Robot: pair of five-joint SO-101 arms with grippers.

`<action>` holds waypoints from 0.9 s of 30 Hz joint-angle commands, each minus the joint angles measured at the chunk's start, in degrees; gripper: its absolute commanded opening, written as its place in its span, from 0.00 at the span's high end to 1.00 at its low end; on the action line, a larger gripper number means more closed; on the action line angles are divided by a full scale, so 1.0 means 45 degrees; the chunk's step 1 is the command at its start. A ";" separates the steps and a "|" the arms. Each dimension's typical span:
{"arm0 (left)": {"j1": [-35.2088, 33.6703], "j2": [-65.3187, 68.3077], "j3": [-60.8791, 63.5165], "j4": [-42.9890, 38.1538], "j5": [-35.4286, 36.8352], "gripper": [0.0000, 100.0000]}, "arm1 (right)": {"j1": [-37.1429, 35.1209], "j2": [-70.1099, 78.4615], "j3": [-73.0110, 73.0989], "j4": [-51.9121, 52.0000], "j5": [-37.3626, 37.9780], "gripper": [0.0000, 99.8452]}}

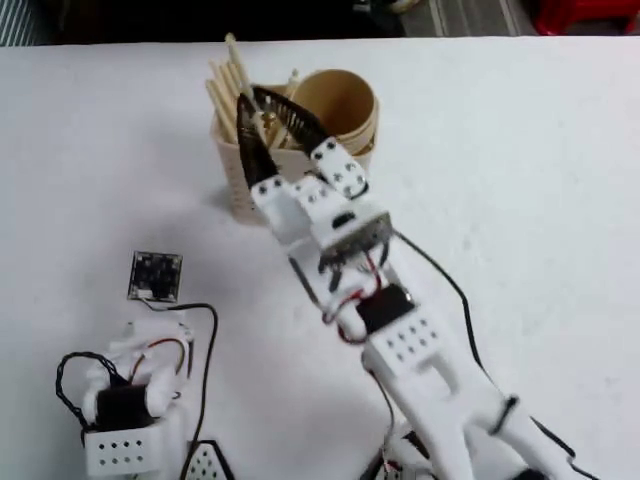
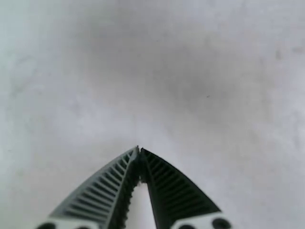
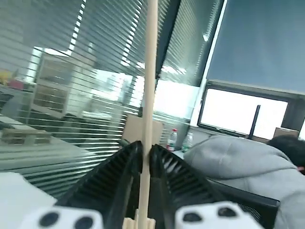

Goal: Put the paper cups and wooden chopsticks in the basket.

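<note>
A cream slotted basket (image 1: 238, 188) stands at the back of the white table. Tan paper cups (image 1: 345, 100) sit in its right side and several wooden chopsticks (image 1: 224, 88) stand upright in its left side. My right gripper (image 1: 252, 102) is over the basket among the chopsticks. In the right wrist view this gripper (image 3: 143, 146) is shut on one wooden chopstick (image 3: 151, 71), which rises straight up between the fingers. My left arm (image 1: 128, 410) rests folded at the front left. Its gripper (image 2: 139, 150) is shut on nothing, just above the bare table.
A small black square module (image 1: 155, 275) is mounted on the left arm's wrist, with cables (image 1: 205, 330) running from it. The table's far edge (image 1: 480, 37) runs just behind the basket. Bare table (image 1: 540, 180) spreads to the right of the basket.
</note>
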 commanded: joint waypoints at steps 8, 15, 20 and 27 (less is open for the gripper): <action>0.0244 0.0049 -0.0059 0.0059 0.0117 0.98 | 0.0694 0.2510 -0.1446 -0.0244 -0.1172 0.98; 0.0244 0.0049 -0.0059 0.0059 0.0117 0.98 | 0.0694 0.2042 -0.1504 0.1944 -0.1172 0.85; 0.0244 0.0049 -0.0059 0.0059 0.0117 0.98 | 0.0674 -0.0147 -0.1407 0.5167 -0.1192 0.93; 0.0244 0.0049 -0.0059 0.0059 0.0117 0.98 | 0.0713 -0.3722 -0.1035 1.1653 -0.2208 0.98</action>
